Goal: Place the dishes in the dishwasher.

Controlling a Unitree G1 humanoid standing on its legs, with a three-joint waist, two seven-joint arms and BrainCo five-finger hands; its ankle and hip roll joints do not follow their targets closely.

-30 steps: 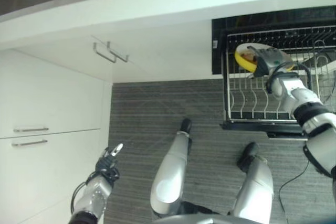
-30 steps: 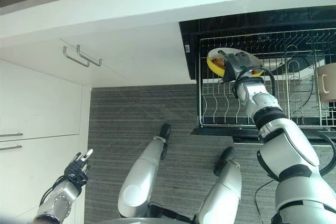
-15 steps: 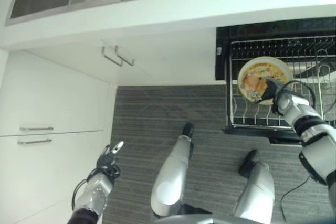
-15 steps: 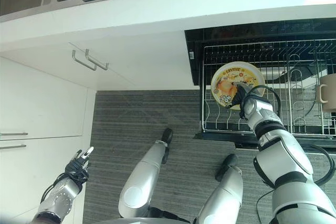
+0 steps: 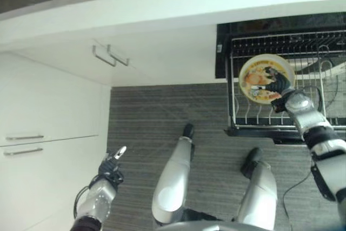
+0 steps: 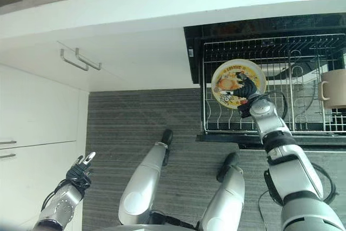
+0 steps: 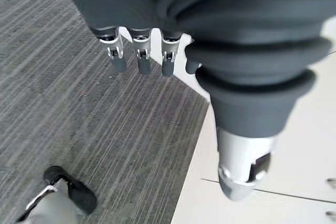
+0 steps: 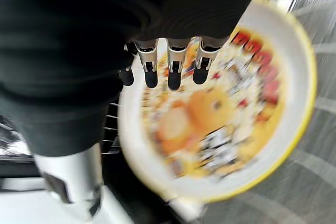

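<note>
Over the pulled-out dishwasher rack (image 5: 281, 117) in the left eye view, right hand (image 5: 277, 84) is open over a yellow-rimmed printed plate (image 5: 259, 74) face-on above the wire tines, left hand (image 5: 111, 167) hangs low beside white cabinet drawers (image 5: 48, 133) over grey striped floor (image 5: 162, 112); right eye view adds a beige mug (image 6: 334, 87) sitting in the rack's far side. Left wrist view: fingers (image 7: 139, 56) straight, relaxed, holding nothing; right wrist view: fingertips (image 8: 173, 74) lie on the plate's printed face, thumb clear of its rim
</note>
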